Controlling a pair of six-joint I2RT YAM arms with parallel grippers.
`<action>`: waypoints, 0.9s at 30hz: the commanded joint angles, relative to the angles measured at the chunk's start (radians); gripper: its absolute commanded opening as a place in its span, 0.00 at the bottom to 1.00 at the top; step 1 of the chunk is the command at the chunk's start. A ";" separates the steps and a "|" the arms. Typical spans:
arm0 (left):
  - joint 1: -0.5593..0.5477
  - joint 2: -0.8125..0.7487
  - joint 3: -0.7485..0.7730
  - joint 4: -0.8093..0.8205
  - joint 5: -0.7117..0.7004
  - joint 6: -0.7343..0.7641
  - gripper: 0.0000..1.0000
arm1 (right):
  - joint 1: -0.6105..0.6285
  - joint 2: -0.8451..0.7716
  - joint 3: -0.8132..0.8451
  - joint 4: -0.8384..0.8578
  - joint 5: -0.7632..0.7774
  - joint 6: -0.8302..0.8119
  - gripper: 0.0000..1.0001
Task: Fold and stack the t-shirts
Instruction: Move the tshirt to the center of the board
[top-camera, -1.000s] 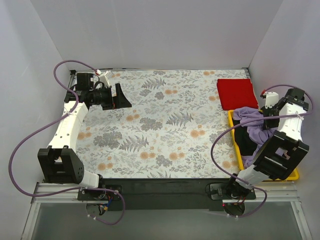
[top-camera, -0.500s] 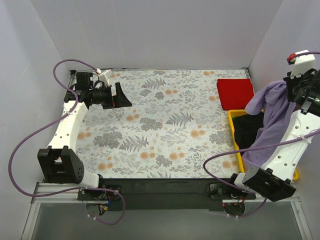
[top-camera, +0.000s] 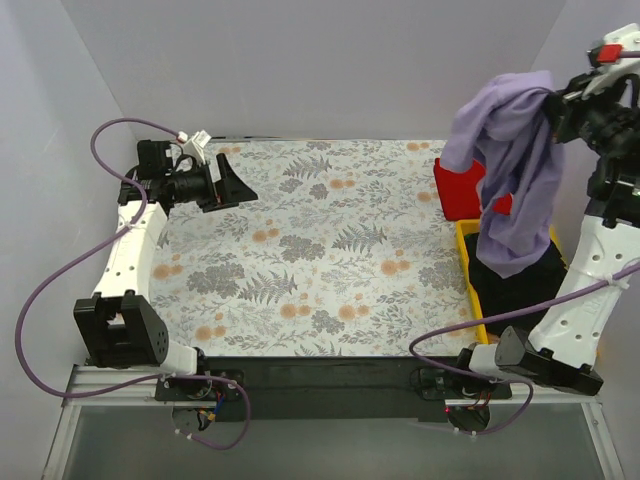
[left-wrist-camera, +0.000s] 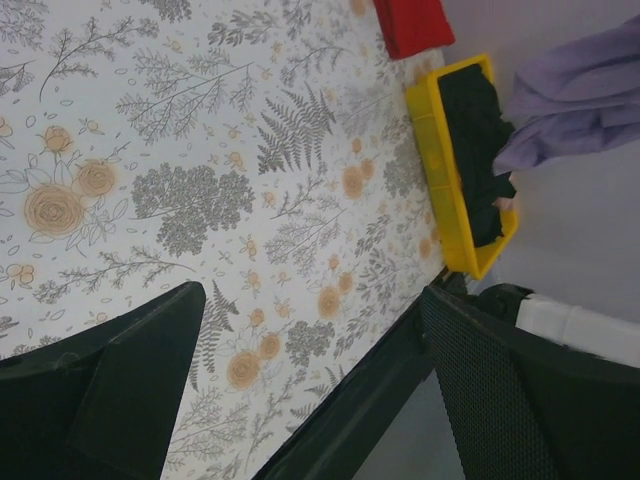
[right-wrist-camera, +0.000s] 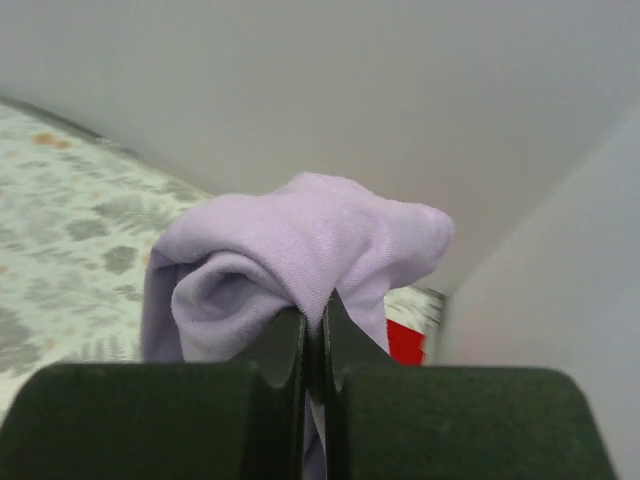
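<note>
One floral cloth (top-camera: 330, 250) (pale walls (top-camera: 300, 70) around) bears the red t-shirt (top-camera: 458, 190).

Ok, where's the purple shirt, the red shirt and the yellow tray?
purple shirt (top-camera: 515, 170), top view, middle of the hanging cloth.
red shirt (top-camera: 455, 190), top view, its uncovered left part.
yellow tray (left-wrist-camera: 440, 180), left wrist view, long side wall.

1 lavender cloth t-shirt (top-camera: 510, 150); 1 red cloth t-shirt (top-camera: 455, 190); 1 yellow plastic tray (top-camera: 470, 275); 1 black cloth heap (top-camera: 500, 297); 1 floral-print cloth (top-camera: 330, 250).

White arms (top-camera: 125, 262); black claws (top-camera: 238, 178); purple cables (top-camera: 135, 121)
</note>
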 joint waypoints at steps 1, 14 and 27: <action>0.072 0.004 0.025 0.078 0.158 -0.116 0.89 | 0.212 0.013 -0.067 0.198 -0.007 0.080 0.01; 0.314 -0.086 -0.082 0.109 0.292 -0.101 0.89 | 0.792 0.315 0.157 0.417 0.203 0.110 0.01; 0.308 -0.092 -0.051 -0.095 0.091 0.307 0.89 | 0.636 0.068 -0.829 0.390 0.383 0.130 0.78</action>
